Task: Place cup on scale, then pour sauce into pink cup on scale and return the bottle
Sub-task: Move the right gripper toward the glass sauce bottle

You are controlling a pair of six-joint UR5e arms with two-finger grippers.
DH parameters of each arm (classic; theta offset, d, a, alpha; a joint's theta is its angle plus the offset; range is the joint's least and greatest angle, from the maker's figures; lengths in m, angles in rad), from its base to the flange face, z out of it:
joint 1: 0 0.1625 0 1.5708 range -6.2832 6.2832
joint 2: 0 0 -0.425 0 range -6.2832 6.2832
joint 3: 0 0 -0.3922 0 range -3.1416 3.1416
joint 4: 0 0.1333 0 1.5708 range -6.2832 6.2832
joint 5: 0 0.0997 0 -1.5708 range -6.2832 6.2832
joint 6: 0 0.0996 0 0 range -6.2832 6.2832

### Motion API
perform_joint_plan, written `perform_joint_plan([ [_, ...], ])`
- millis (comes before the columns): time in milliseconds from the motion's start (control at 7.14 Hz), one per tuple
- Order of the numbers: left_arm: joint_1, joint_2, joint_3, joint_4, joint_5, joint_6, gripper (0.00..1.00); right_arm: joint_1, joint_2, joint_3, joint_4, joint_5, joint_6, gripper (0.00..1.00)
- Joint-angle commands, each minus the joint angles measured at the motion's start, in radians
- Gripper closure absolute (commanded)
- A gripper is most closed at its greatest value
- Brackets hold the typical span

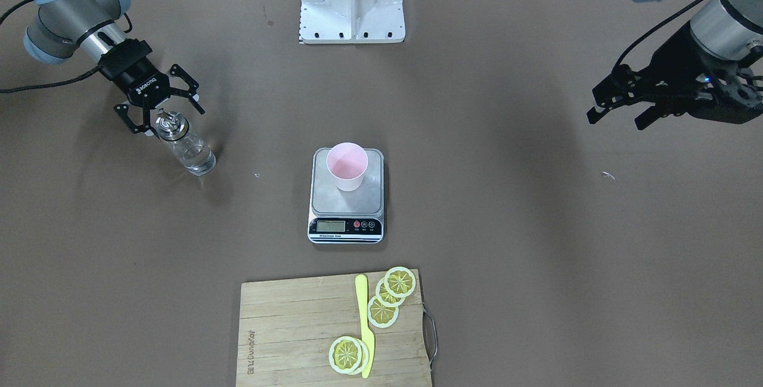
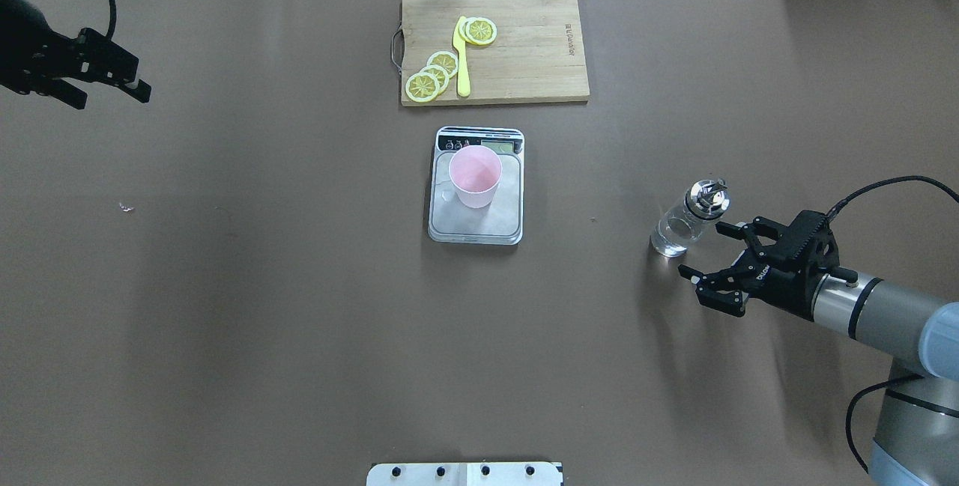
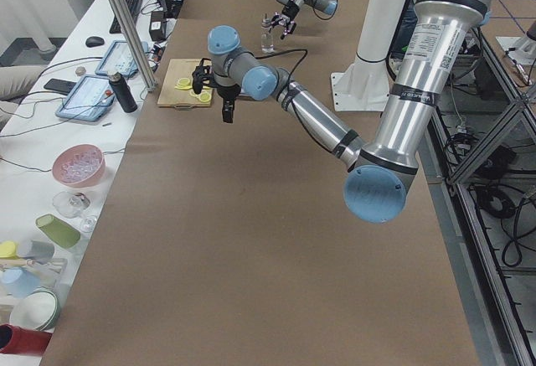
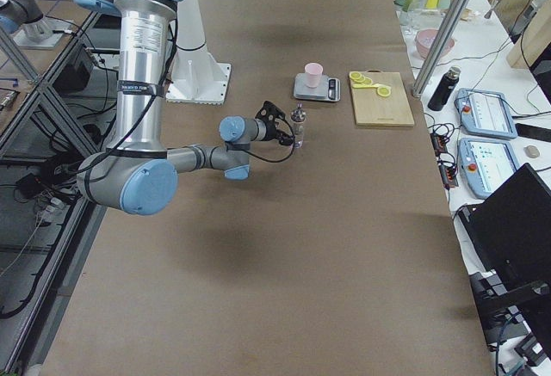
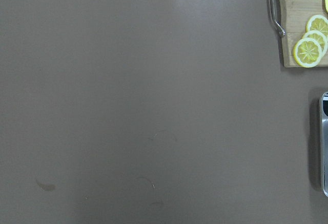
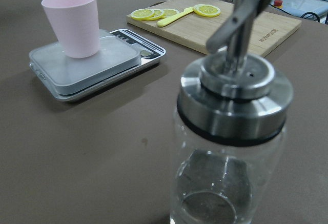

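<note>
Standing upright mid-platform on 1 scale (image 2: 476, 228), centre of the overhead view, is 1 pink cup (image 2: 475, 175); the LCD is too small to read. 1 glass bottle (image 2: 685, 218) stands on the table at right-centre of that view, well apart from the scale, w/ clear sauce (image 2: 669, 240) low in it. The right gripper (image 2: 701, 249) sits just lower-right of the bottle, its 2 fingers spread wide and gripping nothing; can't tell whether a finger touches the glass. The left gripper (image 2: 109, 96) hangs at upper left, 2 fingers apart, nothing btwn them. At top centre, 1 wooden cutting board (image 2: 539, 59) carries 5 lemon slices (image 2: 422, 87) (3 overlapping in a row, plus 2 stacked) and 1 yellow knife (image 2: 462, 59) btwn the 2 groups.
</note>
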Motion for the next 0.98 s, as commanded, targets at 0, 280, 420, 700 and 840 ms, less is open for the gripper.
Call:
perform_joint_plan([
  [0, 0.000, -0.002, 0.000, 0.000, 0.000, 0.000, 0.05, -0.001, 0.002, -0.004, -0.007, -0.016, -0.004, 0.01],
  [280, 0.000, -0.002, -0.002, 0.002, 0.000, 0.000, 0.05, -0.004, 0.014, -0.014, -0.013, -0.059, -0.007, 0.01],
  [420, 0.000, -0.002, 0.000, 0.002, 0.000, 0.000, 0.05, -0.004, 0.023, -0.021, -0.013, -0.059, -0.007, 0.01],
  [700, 0.000, -0.003, 0.000, 0.002, 0.002, 0.000, 0.05, -0.005, 0.074, -0.074, -0.013, -0.079, -0.007, 0.01],
  [840, 0.000, -0.003, 0.000, 0.002, 0.003, 0.000, 0.05, -0.004, 0.091, -0.093, -0.010, -0.079, -0.008, 0.01],
])
